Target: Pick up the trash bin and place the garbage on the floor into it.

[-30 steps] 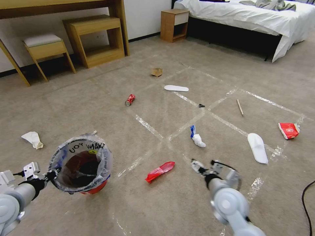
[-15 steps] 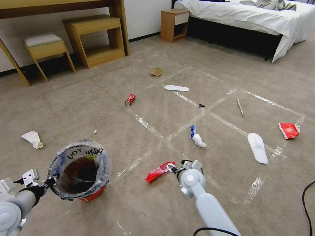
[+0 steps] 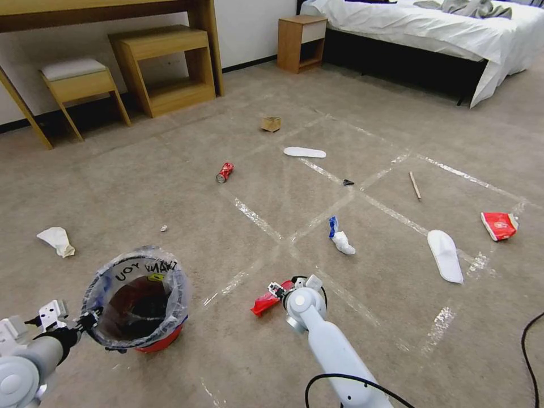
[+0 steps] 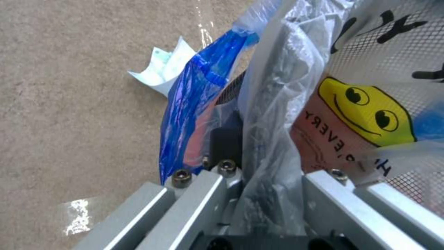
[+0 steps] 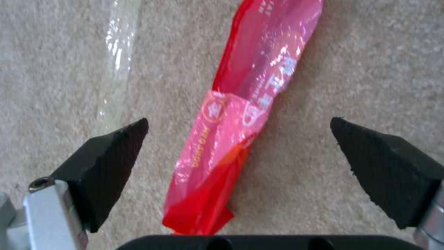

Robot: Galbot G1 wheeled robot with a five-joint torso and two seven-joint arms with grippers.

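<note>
Holding bin: the left tool [image 3: 85, 321] is clamped on the rim of the red trash bin [image 3: 148, 340], gripping rim and clear plastic liner [image 4: 273, 114] together, near the floor's front-left corner.
Right tool [image 5: 238, 139]: spread wide, one black pad [image 5: 109, 159] on each side of a red wrapper [image 5: 240, 114], apart from it.
Red wrapper: flat on the carpeted floor [image 3: 170, 181], beside a clear tape strip [image 5: 116, 52], just right of the bin.
Floor middle: crushed red can [image 3: 225, 171], blue-and-white crumpled paper [image 3: 340, 237].
Right edge: white slipper [image 3: 445, 255], red packet [image 3: 498, 225], wooden stick [image 3: 415, 185].
Toward the far edge: second slipper [image 3: 304, 152], small cardboard box [image 3: 271, 124].
Left edge: white crumpled paper [image 3: 56, 241].
</note>
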